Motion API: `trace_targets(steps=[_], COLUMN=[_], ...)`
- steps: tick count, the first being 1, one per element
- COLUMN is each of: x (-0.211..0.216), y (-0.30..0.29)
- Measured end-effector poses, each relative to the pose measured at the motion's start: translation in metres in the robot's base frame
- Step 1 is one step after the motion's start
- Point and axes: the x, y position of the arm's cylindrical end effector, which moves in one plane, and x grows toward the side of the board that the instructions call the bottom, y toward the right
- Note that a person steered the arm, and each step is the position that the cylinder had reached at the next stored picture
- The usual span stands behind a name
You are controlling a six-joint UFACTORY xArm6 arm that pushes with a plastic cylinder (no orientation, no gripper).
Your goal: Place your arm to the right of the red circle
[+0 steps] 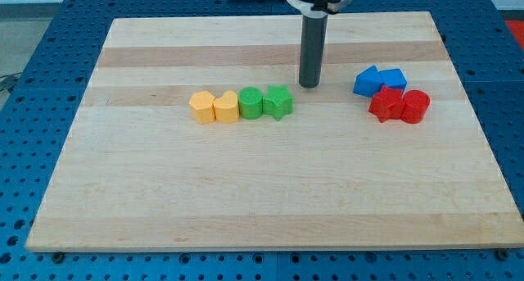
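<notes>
The red circle (pixel 416 106) lies at the view's right on the wooden board, touching a red star-like block (pixel 385 104) on its left. My tip (pixel 309 85) rests on the board well to the left of both red blocks, just above and right of the green star (pixel 278 102). The rod rises straight up from the tip to the view's top.
Two blue blocks (pixel 380 80) sit just above the red ones. A row lies left of centre: a yellow hexagon (pixel 201 107), a yellow heart-like block (pixel 225 107), a green circle (pixel 250 104), then the green star. The board's right edge (pixel 479 125) is near the red circle.
</notes>
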Motion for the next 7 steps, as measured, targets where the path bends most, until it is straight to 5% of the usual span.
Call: trace_targets(steps=[4,7], x=[0.078,0.119], y=[0.049,0.146])
